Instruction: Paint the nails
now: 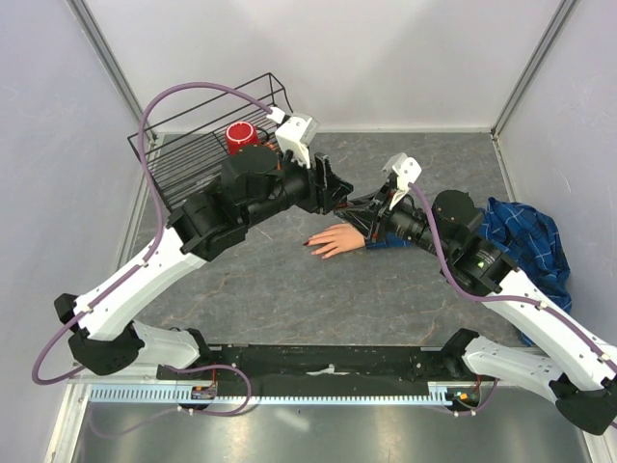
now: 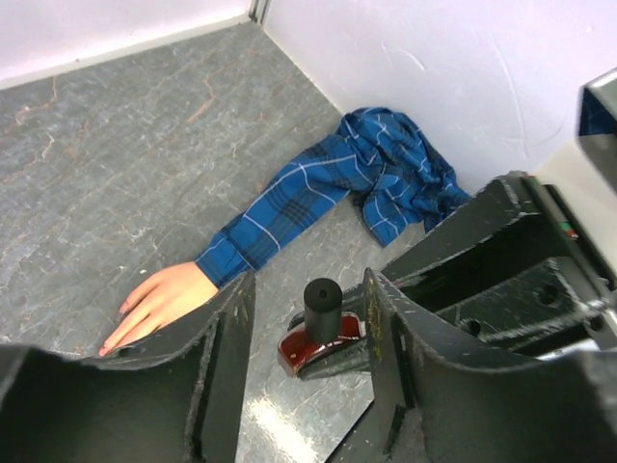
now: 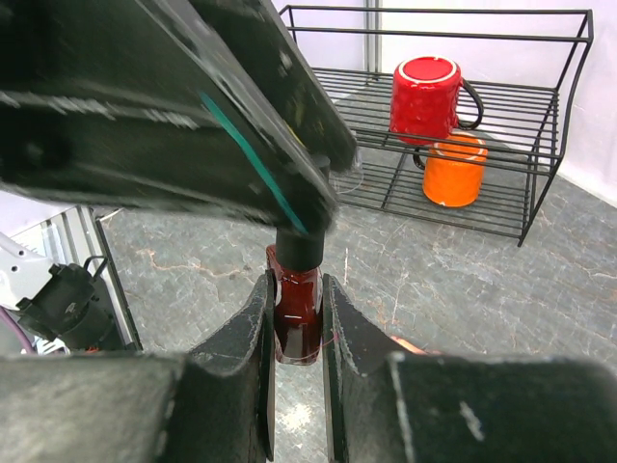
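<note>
A peach fake hand [image 1: 335, 239] lies palm down mid-table, its blue plaid cuff [image 1: 384, 241] running right. Its nails [image 1: 310, 242] point left and only one looks dark. In the left wrist view the hand [image 2: 162, 297] lies at the left, partly behind my finger. My right gripper [image 3: 297, 333] is shut on a dark red polish bottle [image 3: 295, 313] held above the table beside the hand. My left gripper [image 2: 308, 352] stands open around the bottle's black cap [image 2: 323, 307], with a gap showing on the cap's left side.
A black wire rack [image 1: 188, 169] at the back left holds a red mug [image 3: 425, 96] and an orange mug [image 3: 453, 172]. The plaid shirt [image 1: 528, 236] bunches against the right wall. White walls enclose the table on three sides.
</note>
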Controlling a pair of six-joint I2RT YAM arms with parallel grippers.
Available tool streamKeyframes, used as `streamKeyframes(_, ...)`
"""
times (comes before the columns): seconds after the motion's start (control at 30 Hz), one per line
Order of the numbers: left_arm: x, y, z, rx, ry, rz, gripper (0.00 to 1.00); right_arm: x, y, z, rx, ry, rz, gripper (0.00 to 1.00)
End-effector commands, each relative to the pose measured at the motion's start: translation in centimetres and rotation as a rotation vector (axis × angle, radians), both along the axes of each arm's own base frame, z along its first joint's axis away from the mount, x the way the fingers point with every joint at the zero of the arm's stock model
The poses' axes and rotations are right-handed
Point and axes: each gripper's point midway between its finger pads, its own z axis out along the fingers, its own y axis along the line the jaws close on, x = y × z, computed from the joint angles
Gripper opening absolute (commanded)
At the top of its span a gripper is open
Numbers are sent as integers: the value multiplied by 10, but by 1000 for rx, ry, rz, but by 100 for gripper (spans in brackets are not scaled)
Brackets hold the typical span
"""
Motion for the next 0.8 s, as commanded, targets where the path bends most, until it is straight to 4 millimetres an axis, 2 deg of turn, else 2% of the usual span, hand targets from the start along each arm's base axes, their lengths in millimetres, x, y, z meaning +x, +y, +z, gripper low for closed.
streamKeyframes(0.0,0,-7,21,-32,-63,-21,47,-5,-5,36,71,-62,-6,0)
streamKeyframes(0.13,-7,-13,17,-27,-65,-77,39,-8,-6,38,81,-64,-1,0)
streamKeyframes(0.17,-10,-14,16,-27,-68,-95,27,-10,-6,39,83,-65,5,0)
streamKeyframes(0.27,-26,-21,16,-43,-85,-208,6,-16,-7,46,107,-77,23,0)
streamKeyframes(0.3,-38,-26,7,-37,-80,-284,3,-18,-7,47,114,-79,31,0)
streamKeyframes(0.33,-45,-25,16,-69,-114,-323,2,-21,-7,51,129,-84,43,0)
streamKeyframes(0.37,-53,-26,14,-78,-119,-374,2,-26,-8,55,142,-90,56,0)
streamKeyframes(0.4,-76,-31,5,-80,-114,-526,2,-35,-6,59,151,-96,100,0)
streamKeyframes(0.47,-96,-30,6,-103,-130,-661,2,-50,-5,70,186,-118,169,0)
streamKeyframes(0.5,-117,-28,1,-113,-118,-786,2,-69,0,72,187,-132,275,0)
streamKeyframes(0.57,-132,-21,6,-152,-142,-900,2,-100,2,86,231,-166,429,0)
streamKeyframes(0.6,-150,-14,3,-172,-105,-1016,2,-113,3,90,246,-168,496,0)
streamKeyframes(0.63,-154,-9,4,-186,-98,-1057,2,-135,2,99,264,-217,617,0)
streamKeyframes(0.67,-161,-4,14,-220,-123,-1106,2,-143,0,101,279,-219,659,0)
streamKeyframes(0.7,-174,4,11,-227,-110,-1196,2,-153,-2,104,303,-179,706,0)
streamKeyframes(0.77,-182,10,19,-252,-142,-1248,2,-170,-8,116,354,-228,788,0)
